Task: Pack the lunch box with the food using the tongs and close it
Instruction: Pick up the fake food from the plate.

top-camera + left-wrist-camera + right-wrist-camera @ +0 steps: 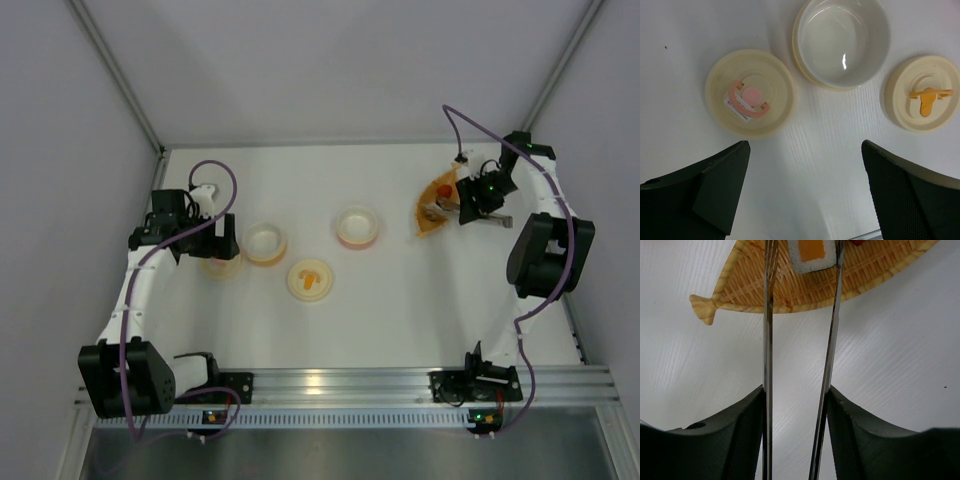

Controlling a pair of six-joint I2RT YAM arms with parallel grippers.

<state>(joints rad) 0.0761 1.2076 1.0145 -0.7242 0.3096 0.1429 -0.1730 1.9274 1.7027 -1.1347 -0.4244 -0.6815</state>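
My right gripper (795,392) is shut on the tongs (767,340), one finger pressing each silver arm from outside. The arms reach out over the orange leaf-shaped dish (740,285), and the white sushi roll (811,252) lies between their tips; whether they touch it is cut off by the frame edge. A sliver of the red piece (857,241) shows at the top edge. From above, the right gripper (466,205) hangs at the dish (432,205). An empty lunch box bowl (842,42) stands ahead of my open left gripper (805,147).
A cream lid with a pink handle (750,97) lies just beyond the left finger. A lid with an orange handle (922,92) lies to the right. A second bowl with a pink rim (358,226) stands mid-table. Walls close in on three sides.
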